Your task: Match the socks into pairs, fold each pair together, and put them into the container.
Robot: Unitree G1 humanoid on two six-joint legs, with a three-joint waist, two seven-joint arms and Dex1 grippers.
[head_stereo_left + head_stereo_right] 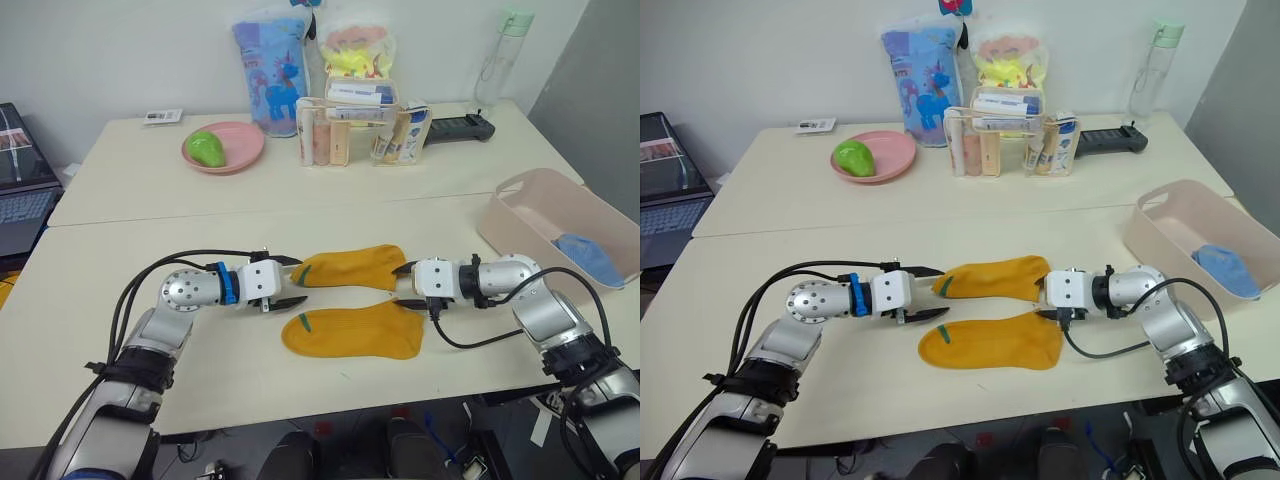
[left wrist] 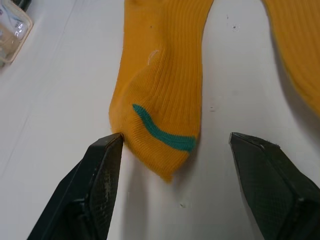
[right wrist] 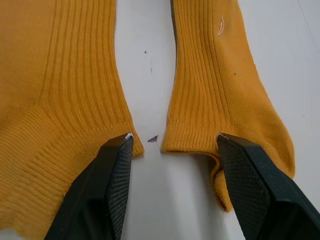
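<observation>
Two mustard yellow socks lie side by side mid-table: the far one (image 1: 350,267) and the near one (image 1: 352,333). My left gripper (image 1: 293,282) is open at table level, its fingers either side of the far sock's toe with the teal stripe (image 2: 160,100). Opposite it, my right gripper (image 1: 402,286) is open at the cuff ends; one cuff (image 3: 220,85) lies between its fingers and the other sock (image 3: 60,100) is beside one finger. The pink-beige container (image 1: 530,195) stands at the right edge with a light blue sock (image 1: 590,255) inside.
At the back of the table are a pink plate (image 1: 225,147) with a green object, a clear organizer with bottles (image 1: 350,125), two bags, a water bottle (image 1: 500,55) and a black device (image 1: 460,128). A laptop (image 1: 20,190) sits off to the left.
</observation>
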